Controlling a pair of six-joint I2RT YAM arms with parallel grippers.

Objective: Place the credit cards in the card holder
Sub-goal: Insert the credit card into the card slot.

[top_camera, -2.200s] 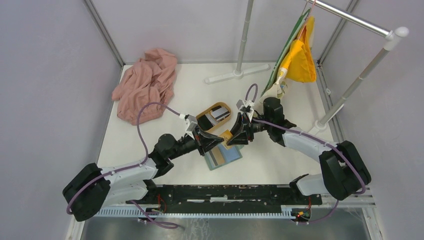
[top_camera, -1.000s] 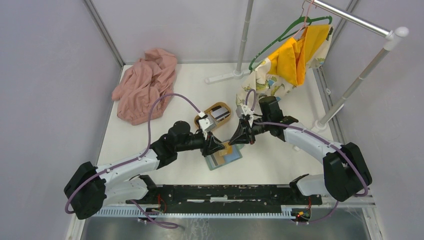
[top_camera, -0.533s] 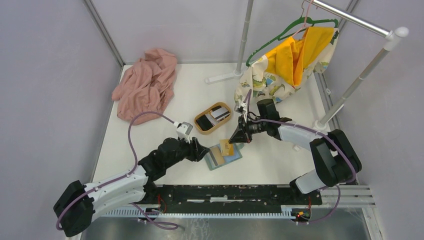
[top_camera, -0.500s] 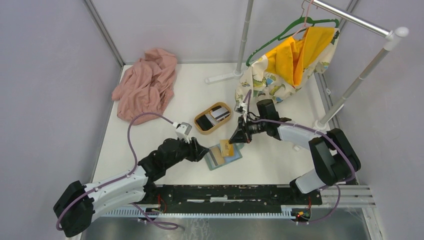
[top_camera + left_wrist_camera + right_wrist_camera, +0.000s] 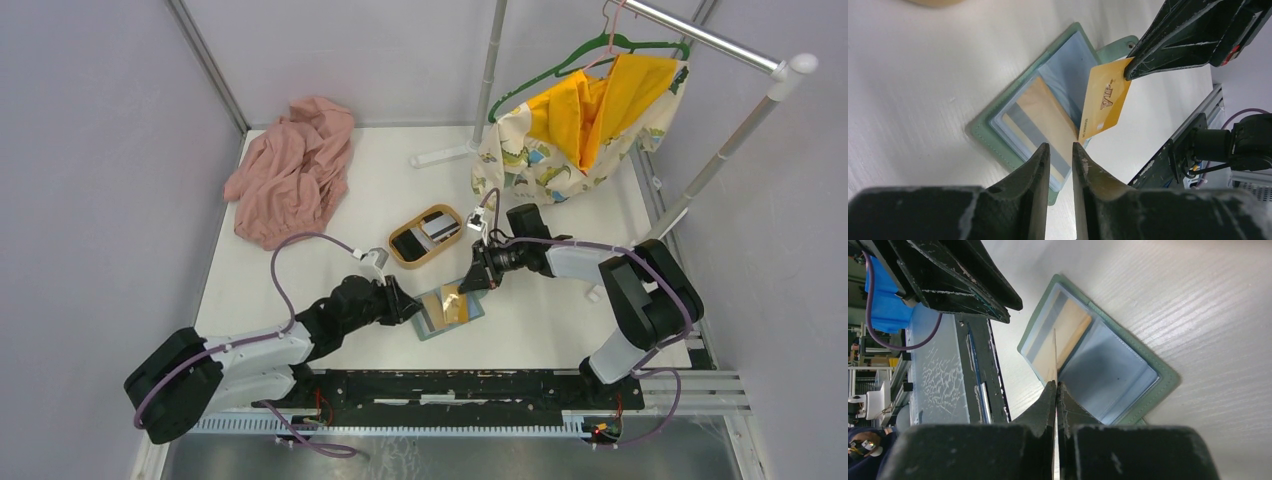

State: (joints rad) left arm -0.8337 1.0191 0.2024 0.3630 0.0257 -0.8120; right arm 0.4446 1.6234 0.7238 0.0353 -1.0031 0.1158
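Observation:
The card holder (image 5: pixel 452 312) lies open on the table, grey-green outside with pale blue and tan slots (image 5: pixel 1048 115). My right gripper (image 5: pixel 480 276) is shut on a gold credit card (image 5: pixel 1105 102). The card stands on edge with its lower corner on the holder's middle fold, and shows edge-on in the right wrist view (image 5: pixel 1054 352). My left gripper (image 5: pixel 1061 149) sits low at the holder's left edge, its jaws a narrow gap apart with nothing between them. A black card (image 5: pixel 408 244) and a grey-white card (image 5: pixel 438 226) lie in the wooden tray (image 5: pixel 393 248).
A pink cloth (image 5: pixel 290 170) is heaped at the back left. A yellow and patterned garment (image 5: pixel 580 125) hangs from a rack at the back right, just behind the right arm. The rack's white foot (image 5: pixel 470 150) rests on the table behind the tray.
My left gripper drew back from over the holder to its left edge. The right gripper brought the gold card lower onto the holder. The hanging garment swung round.

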